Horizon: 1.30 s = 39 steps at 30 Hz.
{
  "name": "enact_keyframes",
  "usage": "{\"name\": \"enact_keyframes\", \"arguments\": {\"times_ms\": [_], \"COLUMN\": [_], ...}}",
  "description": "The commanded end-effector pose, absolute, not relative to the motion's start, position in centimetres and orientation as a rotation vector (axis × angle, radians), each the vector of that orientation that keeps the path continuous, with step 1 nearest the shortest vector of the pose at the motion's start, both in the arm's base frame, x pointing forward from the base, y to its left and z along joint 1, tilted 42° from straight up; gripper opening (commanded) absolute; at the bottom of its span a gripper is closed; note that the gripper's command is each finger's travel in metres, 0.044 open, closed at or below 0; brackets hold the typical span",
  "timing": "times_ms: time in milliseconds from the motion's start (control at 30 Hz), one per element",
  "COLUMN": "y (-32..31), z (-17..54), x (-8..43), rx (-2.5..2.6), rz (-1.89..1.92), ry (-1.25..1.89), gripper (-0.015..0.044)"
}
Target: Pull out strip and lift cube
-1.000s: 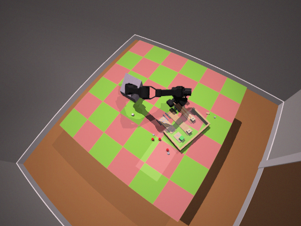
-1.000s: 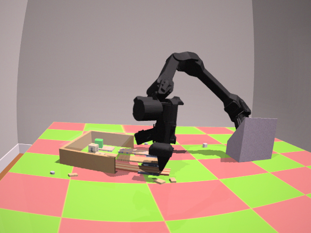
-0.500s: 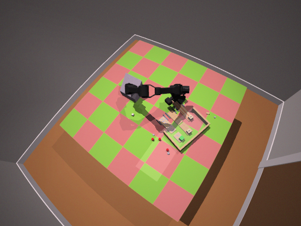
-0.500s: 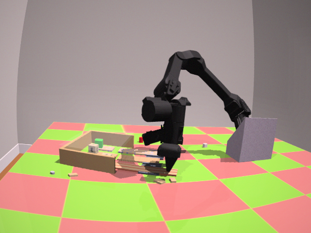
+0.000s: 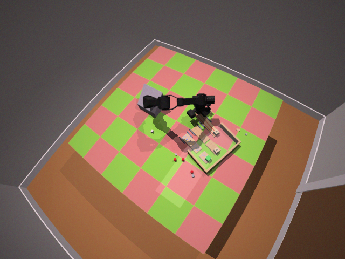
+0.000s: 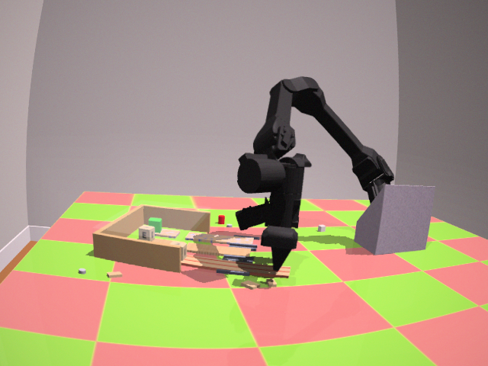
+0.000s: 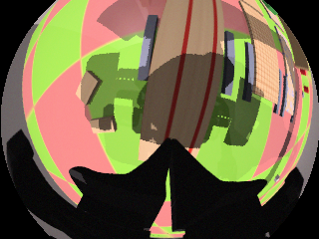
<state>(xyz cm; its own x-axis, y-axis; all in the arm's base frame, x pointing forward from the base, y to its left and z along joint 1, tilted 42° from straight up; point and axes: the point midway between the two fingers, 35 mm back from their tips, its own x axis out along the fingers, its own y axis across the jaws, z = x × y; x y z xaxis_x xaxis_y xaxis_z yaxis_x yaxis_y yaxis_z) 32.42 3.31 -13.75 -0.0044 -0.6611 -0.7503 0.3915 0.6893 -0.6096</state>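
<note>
My gripper (image 5: 198, 113) (image 6: 277, 268) (image 7: 170, 142) is shut and empty, its tips down at the outer end of the red-striped strip (image 5: 205, 123) (image 6: 236, 265) (image 7: 199, 35). That strip looks unbroken and juts out of the tray's open side. A lettered cube (image 5: 216, 132) (image 6: 179, 249) sits on its inner end; its letter is unclear. The grid-patterned strip (image 5: 198, 132) (image 6: 232, 250) (image 7: 266, 57) is split from an inner piece carrying a cube (image 5: 216, 150) (image 6: 146, 232) marked E. The speckled strip (image 5: 187, 137) (image 6: 242, 239) is separated from a piece under a green cube (image 5: 207, 158) (image 6: 155, 224).
Wooden tray walls (image 5: 223, 157) (image 6: 137, 252) enclose the cubes. Dark guide rails (image 6: 232, 271) (image 7: 149, 47) flank the strips. Wood chips (image 6: 250, 284) (image 7: 89, 87) lie beside the striped strip. Red cylinders, such as one (image 5: 192, 171), lie outside the tray. A grey block (image 6: 402, 220) stands at the arm's base.
</note>
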Motion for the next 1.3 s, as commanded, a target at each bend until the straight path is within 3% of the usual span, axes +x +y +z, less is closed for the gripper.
{"name": "enact_keyframes", "arguments": {"times_ms": [0,1267], "y": [3.2,4.9], "z": [-14.3,-15.6], "x": [30.8,25.7], "rx": [-0.251,-0.251], "rz": [-0.849,-0.848], "ry": [1.366,1.37], "gripper": [0.0,0.0]}}
